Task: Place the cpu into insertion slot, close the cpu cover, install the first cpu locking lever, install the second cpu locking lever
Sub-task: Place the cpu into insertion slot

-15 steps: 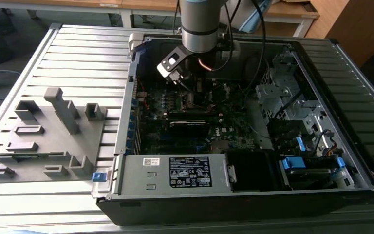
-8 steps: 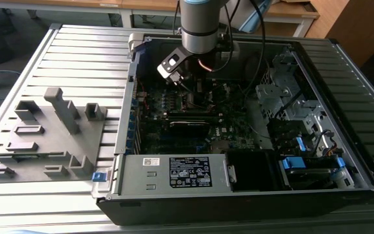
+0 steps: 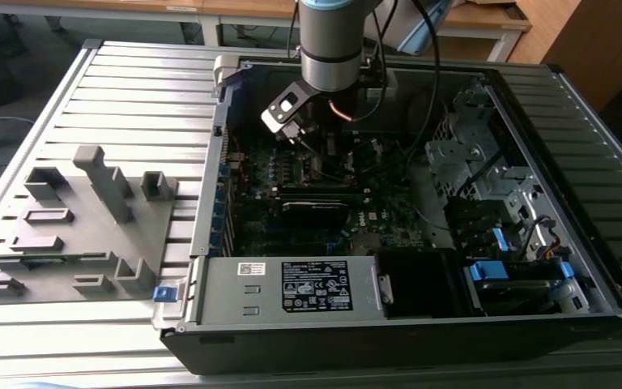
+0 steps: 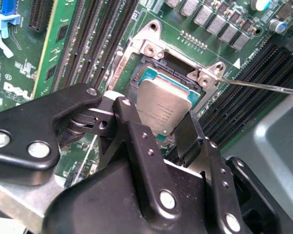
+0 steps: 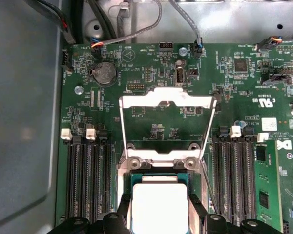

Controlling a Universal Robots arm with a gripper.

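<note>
The cpu (image 4: 162,108), a flat square chip with a dull silver top, sits between the two black fingers of my gripper (image 4: 161,130). The gripper is shut on the chip's opposite edges. The chip hangs slightly tilted just over the black insertion slot (image 4: 154,67); whether it touches is unclear. In the first wrist view the cpu (image 5: 158,204) is directly above the insertion slot (image 5: 136,176). The cpu cover (image 5: 166,101), a silvery frame, stands swung open beyond the socket. A thin wire locking lever (image 4: 263,87) sticks out to one side. The gripper (image 3: 327,162) reaches down into the open computer case.
Long black memory slots (image 5: 88,180) flank the socket on both sides. The labelled power supply box (image 3: 289,285) fills the case's near edge, and drive bays (image 3: 484,170) stand at the exterior view's right. A grey fixture tray (image 3: 74,227) lies outside the case at the left.
</note>
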